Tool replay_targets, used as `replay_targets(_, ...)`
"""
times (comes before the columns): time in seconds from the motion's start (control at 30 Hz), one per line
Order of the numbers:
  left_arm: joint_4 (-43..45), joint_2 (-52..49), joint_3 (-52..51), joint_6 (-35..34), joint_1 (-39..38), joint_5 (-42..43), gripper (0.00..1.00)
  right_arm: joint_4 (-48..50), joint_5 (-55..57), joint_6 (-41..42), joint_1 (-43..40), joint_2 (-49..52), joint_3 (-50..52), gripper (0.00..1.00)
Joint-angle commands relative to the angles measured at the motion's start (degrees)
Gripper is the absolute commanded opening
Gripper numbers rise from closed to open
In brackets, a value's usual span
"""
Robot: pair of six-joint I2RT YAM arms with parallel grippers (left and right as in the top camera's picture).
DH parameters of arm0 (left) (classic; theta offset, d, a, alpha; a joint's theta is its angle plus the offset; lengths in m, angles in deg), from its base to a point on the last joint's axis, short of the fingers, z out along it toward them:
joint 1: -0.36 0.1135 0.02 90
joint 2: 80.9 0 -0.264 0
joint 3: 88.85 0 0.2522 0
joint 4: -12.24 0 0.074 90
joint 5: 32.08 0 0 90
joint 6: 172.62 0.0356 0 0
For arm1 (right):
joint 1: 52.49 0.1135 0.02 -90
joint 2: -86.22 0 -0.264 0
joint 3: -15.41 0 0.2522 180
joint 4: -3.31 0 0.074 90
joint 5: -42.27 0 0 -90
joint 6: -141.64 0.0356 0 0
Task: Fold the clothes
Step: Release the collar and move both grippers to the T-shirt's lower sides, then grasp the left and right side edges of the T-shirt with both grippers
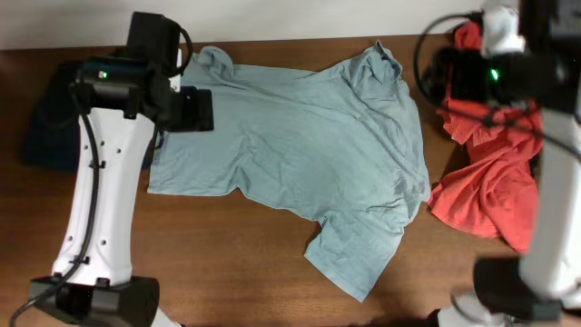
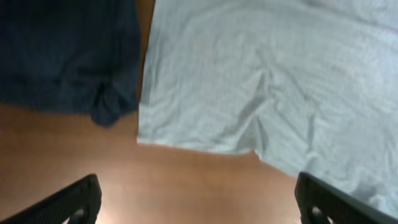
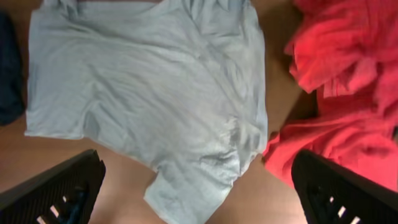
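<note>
The clothes lie on a brown wooden table (image 1: 227, 245). A pale blue-grey T-shirt (image 1: 309, 145) is spread flat in the middle, one sleeve pointing to the front. A crumpled orange-red shirt (image 1: 490, 191) lies to its right and a dark navy garment (image 1: 45, 127) at the far left. My left gripper (image 1: 192, 109) hovers over the T-shirt's left edge; in the left wrist view it (image 2: 199, 208) is open above bare wood, with the T-shirt's hem (image 2: 249, 93) and the navy garment (image 2: 68, 56) ahead. My right gripper (image 3: 199, 199) is open, high above the T-shirt (image 3: 155, 87) and the red shirt (image 3: 342, 74).
The left arm's white link (image 1: 100, 200) crosses the table's left side down to its base. The right arm (image 1: 554, 182) stands over the red shirt at the right edge. Bare wood shows along the front.
</note>
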Motion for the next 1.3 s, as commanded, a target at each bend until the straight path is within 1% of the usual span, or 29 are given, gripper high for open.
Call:
replay_targets(0.0,-2.2,3.3,0.1,-6.2,-1.7,-0.8,0.99,-0.3,2.6,3.3,0.3,-6.6,9.9,0.99)
replay_targets(0.1,-2.8,4.4,-1.4,-6.9,-2.9,-2.4,0.99,0.8,6.4,7.3,0.3,-11.5,20.8,0.99)
replay_targets(0.23,-0.8,4.5,-7.3,-6.9,-3.0,-2.7,0.99,5.7,5.4,10.2,0.3,-16.4,34.4,0.99)
replay_targets(0.4,8.1,4.5,-23.1,-6.9,-2.2,-2.6,0.99,13.1,-1.2,11.1,0.3,-20.9,52.9,0.99)
replay_targets(0.53,17.3,4.5,-35.1,-6.8,-0.4,-2.6,0.99,18.0,-3.9,11.2,0.3,-22.2,63.8,0.99)
replay_targets(0.63,23.5,4.5,-41.6,-6.7,1.6,-1.4,0.98,22.4,-4.7,11.8,0.3,-22.2,70.1,0.99)
replay_targets(0.73,27.8,4.5,-45.8,-3.9,4.0,2.0,0.95,26.3,-4.7,14.1,0.3,-22.2,76.0,1.00)
replay_targets(0.97,33.5,4.4,-48.5,1.7,7.8,3.7,0.94,34.7,-5.9,18.4,0.3,-22.2,86.1,0.97)
replay_targets(1.07,35.7,4.4,-48.9,3.8,8.6,5.4,0.94,38.2,-6.6,18.6,0.3,-22.2,89.7,0.97)
replay_targets(1.17,37.1,4.4,-49.4,4.0,8.6,5.6,0.89,41.4,-7.7,18.6,0.3,-22.1,93.1,0.97)
replay_targets(1.2,37.4,4.3,-49.5,4.0,8.6,5.6,0.82,42.3,-7.9,18.6,0.3,-22.1,94.1,0.97)
replay_targets(1.27,37.6,4.3,-49.7,4.0,8.6,5.6,0.73,44.1,-8.5,18.5,0.3,-22.1,96.3,0.97)
